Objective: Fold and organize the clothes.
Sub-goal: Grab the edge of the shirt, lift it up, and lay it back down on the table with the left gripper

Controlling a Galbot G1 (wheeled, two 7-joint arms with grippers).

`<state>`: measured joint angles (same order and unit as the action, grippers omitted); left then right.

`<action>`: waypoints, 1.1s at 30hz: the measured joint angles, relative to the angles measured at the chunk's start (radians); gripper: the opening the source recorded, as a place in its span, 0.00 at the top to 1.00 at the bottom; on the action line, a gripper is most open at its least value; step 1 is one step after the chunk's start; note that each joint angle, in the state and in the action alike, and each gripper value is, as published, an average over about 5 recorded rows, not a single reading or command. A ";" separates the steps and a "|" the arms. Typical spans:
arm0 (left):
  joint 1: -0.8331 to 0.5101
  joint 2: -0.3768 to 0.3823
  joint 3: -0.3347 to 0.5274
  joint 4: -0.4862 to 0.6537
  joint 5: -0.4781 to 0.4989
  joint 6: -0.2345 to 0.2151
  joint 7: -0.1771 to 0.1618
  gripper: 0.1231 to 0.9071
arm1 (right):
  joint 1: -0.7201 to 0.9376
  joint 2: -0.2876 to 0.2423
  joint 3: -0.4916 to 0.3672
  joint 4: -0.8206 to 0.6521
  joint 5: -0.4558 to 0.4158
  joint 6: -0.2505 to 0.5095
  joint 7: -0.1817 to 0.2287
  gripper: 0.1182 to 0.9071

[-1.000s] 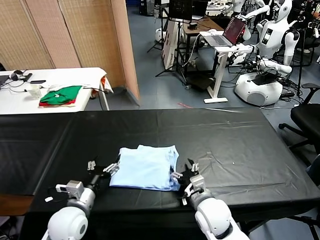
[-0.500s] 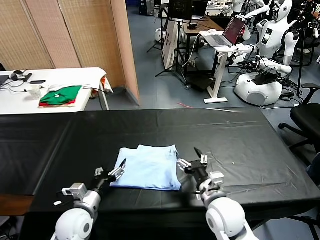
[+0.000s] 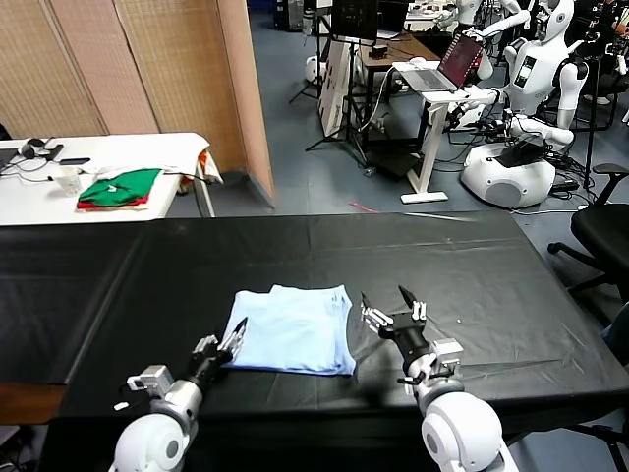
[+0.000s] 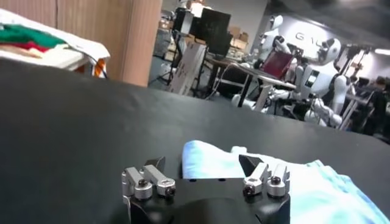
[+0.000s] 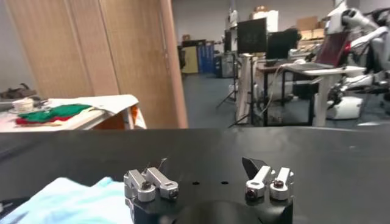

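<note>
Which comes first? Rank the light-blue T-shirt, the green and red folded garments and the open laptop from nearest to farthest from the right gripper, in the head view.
From the right gripper:
1. Light-blue T-shirt, just to its left on the black table.
2. Open laptop, far ahead on the white desk.
3. Green and red folded garments, far left on the white side table.

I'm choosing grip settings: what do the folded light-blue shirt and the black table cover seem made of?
T-shirt: thin, soft, matte fabric, probably cotton knit; it lies limp with gentle wrinkles. Table cover: smooth black sheet, likely plastic or coated cloth; faint sheen and sharp creases.

Head camera looks down; both low wrist cameras share the table (image 3: 472, 265).
</note>
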<state>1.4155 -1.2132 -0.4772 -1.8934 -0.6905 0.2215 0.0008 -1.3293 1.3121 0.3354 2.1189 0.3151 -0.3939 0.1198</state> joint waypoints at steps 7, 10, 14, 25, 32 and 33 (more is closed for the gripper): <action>0.000 -0.005 0.004 0.017 -0.034 -0.001 0.009 0.44 | -0.004 0.004 0.004 0.007 -0.003 0.000 -0.001 0.00; 0.002 -0.004 0.005 0.016 -0.060 0.009 0.002 0.65 | -0.006 0.009 0.005 0.007 -0.004 0.000 -0.002 0.00; 0.004 -0.003 0.003 -0.001 -0.102 0.029 -0.024 0.92 | -0.012 0.017 0.006 0.008 -0.006 0.001 -0.003 0.00; 0.038 0.097 -0.061 -0.076 0.040 0.042 -0.060 0.95 | -0.032 0.016 0.055 0.016 0.000 0.006 -0.003 0.00; 0.105 0.315 -0.199 -0.073 0.123 0.002 -0.058 0.95 | -0.028 0.021 0.057 0.010 0.003 0.003 -0.002 0.00; 0.117 0.349 -0.226 -0.072 0.130 0.000 -0.061 0.95 | -0.028 0.023 0.055 0.008 0.003 0.002 -0.002 0.00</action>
<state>1.5329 -0.8639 -0.7027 -1.9658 -0.5609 0.2218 -0.0598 -1.3571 1.3350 0.3901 2.1273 0.3186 -0.3918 0.1174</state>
